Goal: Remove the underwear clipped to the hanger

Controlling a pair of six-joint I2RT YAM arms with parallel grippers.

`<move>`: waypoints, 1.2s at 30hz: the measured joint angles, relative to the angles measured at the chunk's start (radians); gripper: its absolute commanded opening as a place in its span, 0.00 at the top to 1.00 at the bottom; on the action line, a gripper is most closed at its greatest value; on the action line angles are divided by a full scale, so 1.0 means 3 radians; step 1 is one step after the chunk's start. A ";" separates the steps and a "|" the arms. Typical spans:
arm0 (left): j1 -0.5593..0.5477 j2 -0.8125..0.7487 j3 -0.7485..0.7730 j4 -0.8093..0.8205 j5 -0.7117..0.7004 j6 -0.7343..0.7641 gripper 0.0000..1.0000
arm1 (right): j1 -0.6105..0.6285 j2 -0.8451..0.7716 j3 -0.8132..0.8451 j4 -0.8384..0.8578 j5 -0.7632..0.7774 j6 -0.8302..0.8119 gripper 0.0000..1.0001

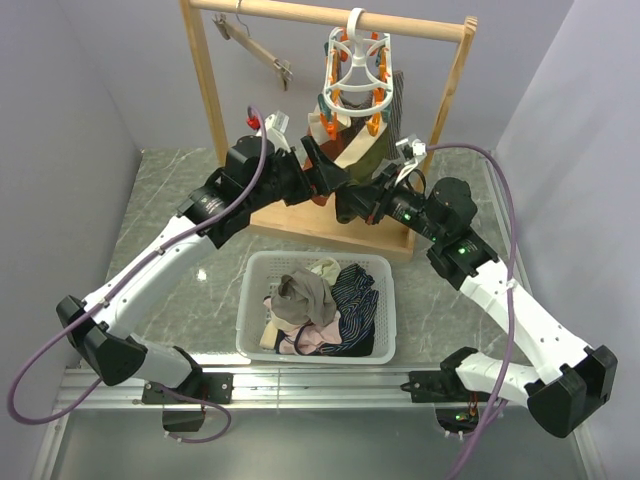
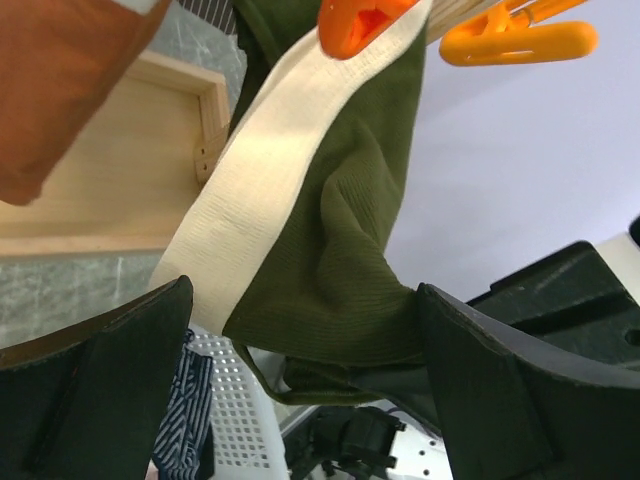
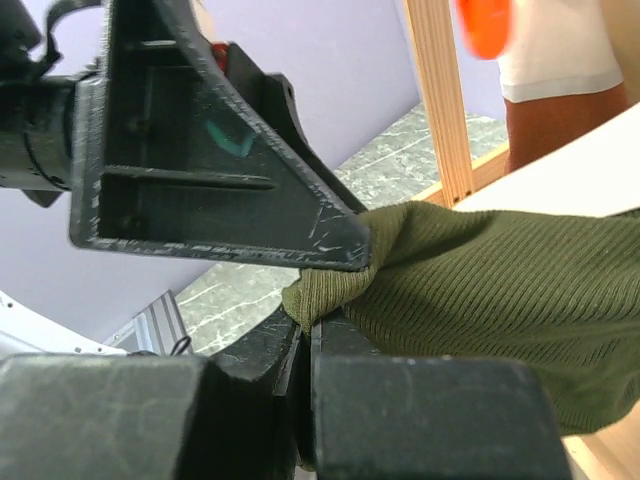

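The white hanger [image 1: 356,62] hangs from a wooden rail, with underwear clipped under its orange pegs. One dark olive green pair [image 2: 340,240] with a cream waistband [image 2: 262,165] is held at the top by an orange peg [image 2: 362,20]. My right gripper [image 3: 335,272] is shut on a lower corner of this olive pair [image 3: 500,290], pulling it taut. My left gripper [image 2: 305,385] is open, its fingers [image 2: 100,390] on either side of the same cloth, touching nothing. A rust-orange pair [image 2: 60,85] hangs beside it. In the top view both grippers meet just below the hanger [image 1: 338,182].
A white basket [image 1: 252,300] below the grippers holds several loose garments, among them a navy striped piece [image 1: 355,290]. The wooden rack's post [image 3: 440,100] and base board [image 2: 100,170] stand close behind. A bare wooden hanger [image 1: 255,45] hangs at the rail's left.
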 measured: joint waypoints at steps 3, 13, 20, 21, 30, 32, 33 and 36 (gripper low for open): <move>0.0000 0.0006 -0.0001 -0.0011 -0.0057 -0.0118 0.01 | 0.0000 -0.0025 0.0000 0.0001 0.0001 -0.0003 1.00; 0.0151 -0.0496 -0.0421 0.0058 -0.0219 -0.0172 0.03 | 0.0006 -0.0137 0.0000 -0.0001 0.0197 0.0014 1.00; -0.0224 -0.0796 -0.0931 0.0456 0.0200 0.0552 0.01 | 0.0006 -0.0106 0.0034 -0.0083 0.0395 0.0155 1.00; -0.0310 -0.0785 -0.0931 0.0458 0.0252 0.0674 0.01 | 0.0006 -0.0078 0.0066 -0.0106 0.0406 0.0179 1.00; -0.0694 -0.0506 -0.0900 0.0450 -0.0161 0.1415 0.01 | 0.0006 0.0039 0.0268 -0.0248 0.0380 0.0395 1.00; -0.0746 -0.0389 -0.0847 0.0448 -0.0422 0.1554 0.01 | 0.0006 0.0038 0.0296 -0.0276 0.0356 0.0423 1.00; -0.0765 -0.0343 -0.0824 0.0450 -0.0533 0.1615 0.01 | 0.0006 0.0038 0.0313 -0.0295 0.0340 0.0443 1.00; -0.0820 -0.0215 -0.0760 0.0481 -0.0889 0.1813 0.01 | 0.0006 0.0042 0.0360 -0.0346 0.0301 0.0484 1.00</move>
